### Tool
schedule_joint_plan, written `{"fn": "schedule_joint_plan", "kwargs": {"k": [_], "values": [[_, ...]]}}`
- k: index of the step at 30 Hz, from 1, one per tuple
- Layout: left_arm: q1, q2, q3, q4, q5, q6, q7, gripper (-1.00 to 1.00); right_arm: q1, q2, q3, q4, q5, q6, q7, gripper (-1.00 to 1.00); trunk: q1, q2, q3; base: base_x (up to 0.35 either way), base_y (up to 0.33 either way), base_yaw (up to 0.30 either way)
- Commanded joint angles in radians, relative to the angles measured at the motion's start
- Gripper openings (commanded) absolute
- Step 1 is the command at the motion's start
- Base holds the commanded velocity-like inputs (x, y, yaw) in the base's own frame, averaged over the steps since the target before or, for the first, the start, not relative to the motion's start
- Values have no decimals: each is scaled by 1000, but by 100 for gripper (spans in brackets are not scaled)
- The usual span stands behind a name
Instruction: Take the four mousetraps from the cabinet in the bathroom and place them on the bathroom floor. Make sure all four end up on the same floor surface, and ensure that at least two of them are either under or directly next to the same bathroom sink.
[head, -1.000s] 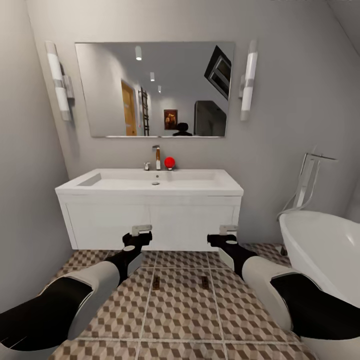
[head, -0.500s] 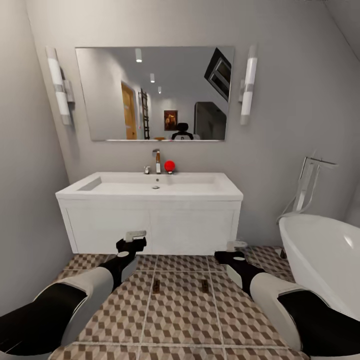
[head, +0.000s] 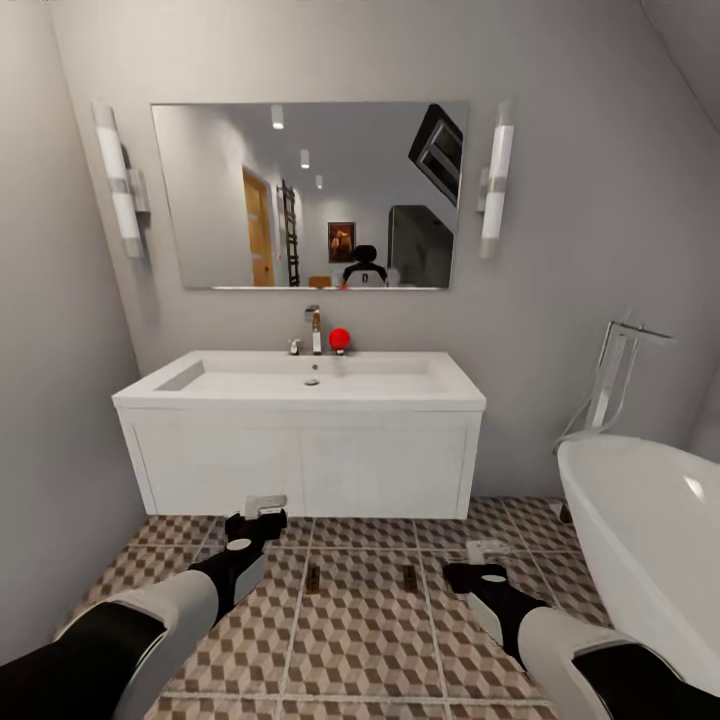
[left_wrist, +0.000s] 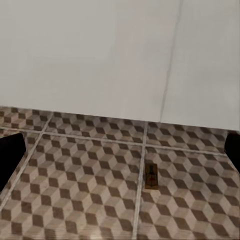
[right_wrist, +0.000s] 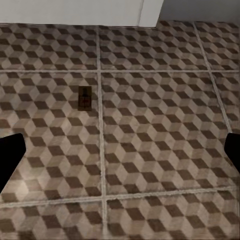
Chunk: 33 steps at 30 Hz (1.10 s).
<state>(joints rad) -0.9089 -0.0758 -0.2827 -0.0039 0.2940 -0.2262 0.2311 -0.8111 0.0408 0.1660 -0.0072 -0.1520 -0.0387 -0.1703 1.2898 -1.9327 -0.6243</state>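
Hands (head: 262, 508) (head: 486, 553) spread, empty — head view shows two mousetraps (head: 313, 578) (head: 408, 574).

The floor (head: 370, 640) looks like hard, smooth tile with a printed cube pattern and pale lines between the tiles. Two little traps (head: 313, 578) (head: 408, 574) look like flat tan wood with dark metal bits. The sink (head: 300, 377) is white, smooth and a bit shiny. The cupboard under it (head: 300, 465) is white and matt with flat panels. The tap (head: 315, 328) is shiny metal. The mirror (head: 310, 195) is glossy glass. The bathtub (head: 650, 520) is white and glossy. The walls (head: 590, 200) are grey and matt. The arms (head: 150, 625) look like smooth black and white plastic.
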Motion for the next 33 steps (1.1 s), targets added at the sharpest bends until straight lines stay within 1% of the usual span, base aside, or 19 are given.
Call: {"fn": "schedule_joint_plan", "kwargs": {"k": [1,6,7,16,17,22,25,26,33], "values": [[7,0,-9,1,8,-3,3,100,10,-2,9,1,-10,-4,-3,100,-4,7,2,0,0,0],[47,3,-9,1,8,-2,2,100,56,-13,9,1,-9,-3,0,100,-23,42,18,0,0,0],[47,3,-9,1,8,-2,2,100,56,-13,9,1,-9,-3,0,100,-27,49,21,0,0,0],[132,8,-9,2,8,1,2,100,144,-24,9,18,-9,-2,0,100,-62,112,49,0,0,0],[132,8,-9,2,8,1,2,100,144,-24,9,18,-9,-2,0,100,-65,119,52,0,0,0],[181,14,-9,2,9,4,-1,100,186,-31,9,32,-9,-3,2,100,-85,154,68,0,0,0],[211,17,-9,1,12,6,-12,100,219,-36,9,36,-9,-6,3,100,-96,175,77,0,0,0],[211,17,-9,1,12,6,-12,100,219,-36,9,36,-9,-6,3,100,-100,182,81,0,0,0],[280,23,-9,1,28,7,-60,100,315,-43,9,39,-9,-9,4,100,-127,231,102,0,0,0]]}}
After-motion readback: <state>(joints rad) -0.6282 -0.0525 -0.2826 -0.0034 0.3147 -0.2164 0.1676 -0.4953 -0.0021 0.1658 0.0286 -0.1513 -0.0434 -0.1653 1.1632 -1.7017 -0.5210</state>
